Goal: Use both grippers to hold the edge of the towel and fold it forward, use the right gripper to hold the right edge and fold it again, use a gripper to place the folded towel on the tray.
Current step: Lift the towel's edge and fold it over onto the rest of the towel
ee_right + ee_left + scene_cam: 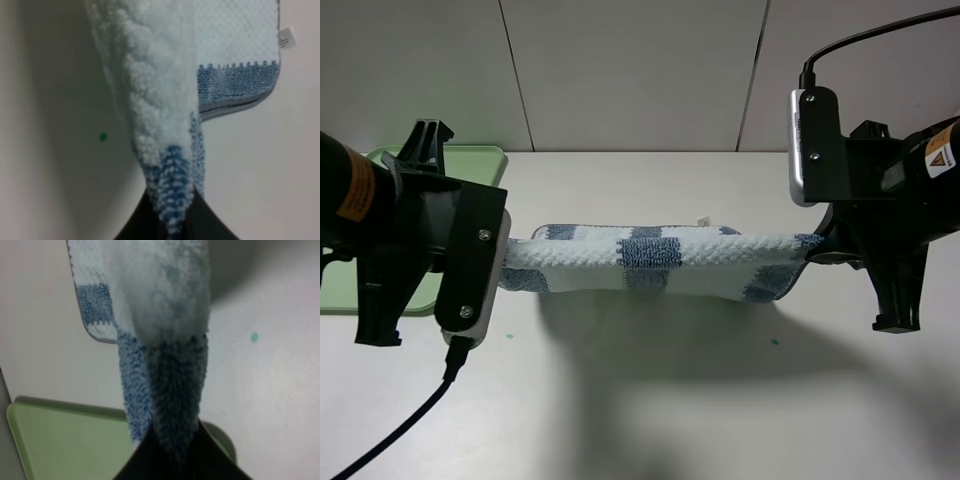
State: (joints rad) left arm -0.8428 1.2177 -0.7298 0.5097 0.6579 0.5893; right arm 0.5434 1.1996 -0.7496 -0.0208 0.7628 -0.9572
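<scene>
At the table's (650, 420) far left corner lies the tray (485, 165), partly hidden by the left arm (380, 215), whose cable (410, 420) trails toward the near left corner. The left gripper (175, 462) is clamped tight on the towel's left end, with a blue-grey stripe bunched between its jaws. The towel (650, 262) hangs as a sagging band over the middle of the table and casts a wide shadow toward the near edge. Whether its far hem rests on the surface I cannot tell. It looks light, soft and limp, and the waffle weave should give the jaws good bite. It is best taken at the hem corners, with both ends carried evenly so it does not twist. A small white label (287, 37) sticks out from the far hem, and a green speck (775, 342) marks the table further right. The right gripper (167, 222) is pinched closed on the towel's right end. The left arm's bulk looks like the main obstacle between towel and tray.
</scene>
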